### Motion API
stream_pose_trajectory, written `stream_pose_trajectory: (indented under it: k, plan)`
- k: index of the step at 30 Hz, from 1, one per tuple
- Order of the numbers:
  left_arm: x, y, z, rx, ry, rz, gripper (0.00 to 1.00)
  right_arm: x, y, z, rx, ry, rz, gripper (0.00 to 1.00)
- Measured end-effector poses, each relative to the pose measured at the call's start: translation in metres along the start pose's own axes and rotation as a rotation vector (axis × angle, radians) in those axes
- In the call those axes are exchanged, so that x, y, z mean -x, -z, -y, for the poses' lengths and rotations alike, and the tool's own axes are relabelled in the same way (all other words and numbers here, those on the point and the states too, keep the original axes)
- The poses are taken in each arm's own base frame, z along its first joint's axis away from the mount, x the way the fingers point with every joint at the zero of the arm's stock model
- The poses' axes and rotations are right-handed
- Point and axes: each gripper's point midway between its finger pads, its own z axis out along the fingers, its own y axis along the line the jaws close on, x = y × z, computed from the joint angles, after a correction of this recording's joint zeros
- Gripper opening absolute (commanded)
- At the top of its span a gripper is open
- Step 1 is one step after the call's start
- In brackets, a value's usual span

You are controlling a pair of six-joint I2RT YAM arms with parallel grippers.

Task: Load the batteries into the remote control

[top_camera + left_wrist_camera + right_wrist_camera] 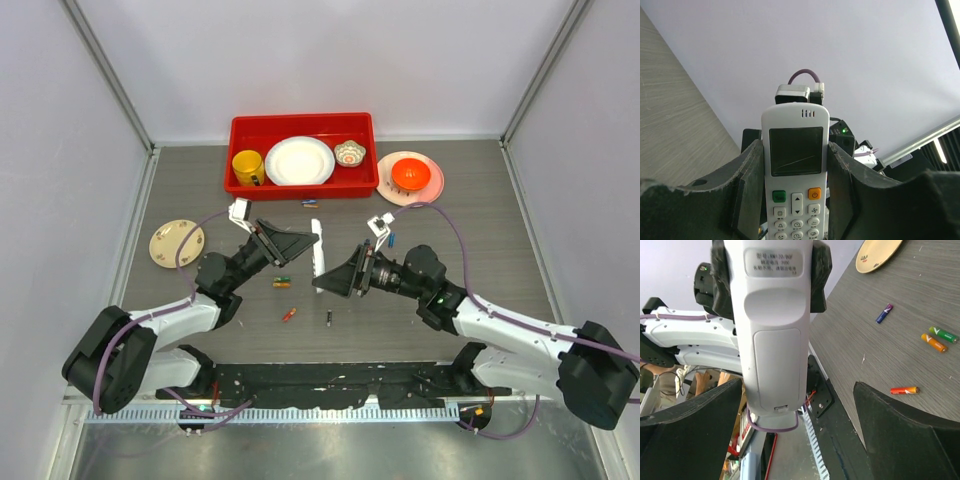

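Note:
My left gripper (305, 243) is shut on the white remote control (317, 250) and holds it with its long side running front to back above the table's middle. In the left wrist view the remote control (796, 160) shows its screen and buttons, clamped between the black fingers (747, 195). The right gripper (325, 281) stands open just right of it. In the right wrist view the remote control (771, 325) shows its back, with the battery cover (777, 367) closed, between my wide-apart right fingers (900, 432). Batteries lie loose on the table: green and orange (281, 282), red (289, 315), black (329, 318), blue (391, 240).
A red tray (300, 119) at the back holds a yellow cup (247, 166), a white plate (299, 160) and a small bowl (350, 152). An orange bowl (410, 174) sits on a pink plate to its right. A beige plate (176, 241) lies at the left.

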Motion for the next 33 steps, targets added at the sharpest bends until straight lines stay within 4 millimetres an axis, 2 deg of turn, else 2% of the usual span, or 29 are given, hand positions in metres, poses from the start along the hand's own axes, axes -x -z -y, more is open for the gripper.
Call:
stream_pose_trajectory:
  k: [6, 13, 20, 27, 30, 31, 33]
  plan:
    - [0.002, 0.0, 0.001, 0.0, 0.02, 0.011, 0.0, -0.008, -0.013, 0.003, 0.002, 0.012, -0.032, 0.93]
    - [0.001, 0.003, -0.002, 0.012, 0.043, 0.013, 0.0, -0.002, -0.02, -0.003, 0.047, 0.027, -0.006, 0.91]
    - [-0.001, 0.005, -0.003, 0.015, 0.05, 0.012, 0.0, 0.005, -0.023, -0.013, 0.096, 0.032, 0.023, 0.75]
    - [-0.001, 0.005, -0.003, 0.016, 0.053, 0.012, 0.0, 0.0, -0.025, -0.015, 0.124, 0.012, -0.006, 0.71]
    - [-0.001, 0.005, -0.003, 0.016, 0.057, 0.012, 0.0, -0.001, -0.024, -0.018, 0.138, 0.011, -0.009, 0.61]
    - [-0.001, 0.005, -0.003, 0.016, 0.06, 0.012, 0.0, -0.001, -0.023, -0.018, 0.141, 0.009, -0.01, 0.54]
    - [-0.001, 0.005, -0.003, 0.016, 0.065, 0.012, 0.0, -0.002, -0.023, -0.019, 0.146, 0.008, -0.015, 0.46]
